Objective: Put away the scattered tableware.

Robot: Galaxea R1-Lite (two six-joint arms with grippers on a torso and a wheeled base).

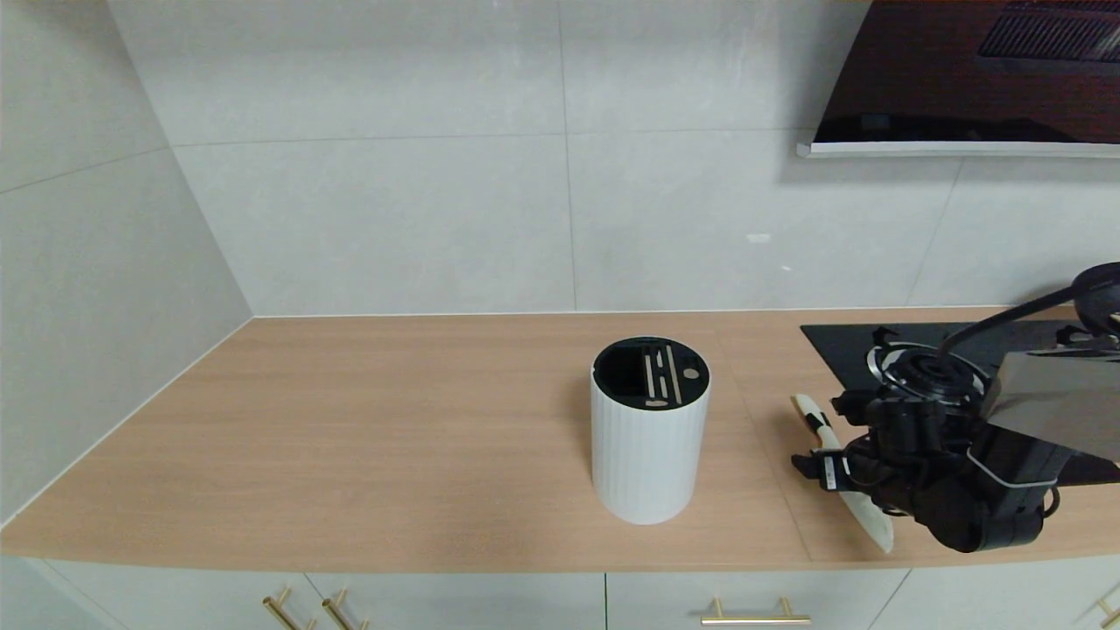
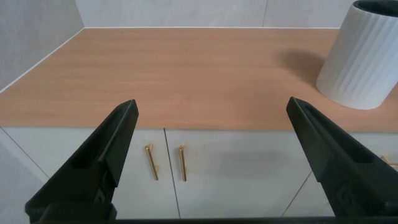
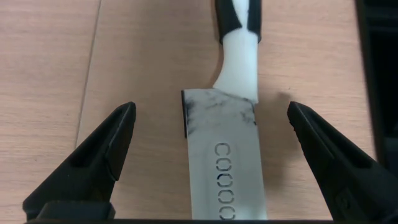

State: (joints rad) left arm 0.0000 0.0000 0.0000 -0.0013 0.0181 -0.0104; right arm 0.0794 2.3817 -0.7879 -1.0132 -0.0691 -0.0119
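A white knife (image 1: 869,522) lies flat on the wooden surface (image 1: 394,420), just beside the black hob (image 1: 842,343) and to the right of a white ribbed utensil holder (image 1: 649,442). Its long axis runs from back to front: the black-and-white handle points toward the tiled wall and the blade toward the surface's front edge. The right claw (image 1: 831,436) hangs over its middle, fingers spread wide and not touching it. The left claw (image 2: 211,106) is also spread apart, out by the front edge.

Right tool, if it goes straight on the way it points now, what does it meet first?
Most likely the knife: its blade lies flat on the counter, centred between the open fingers of the right tool. The gap above it is hard to judge.
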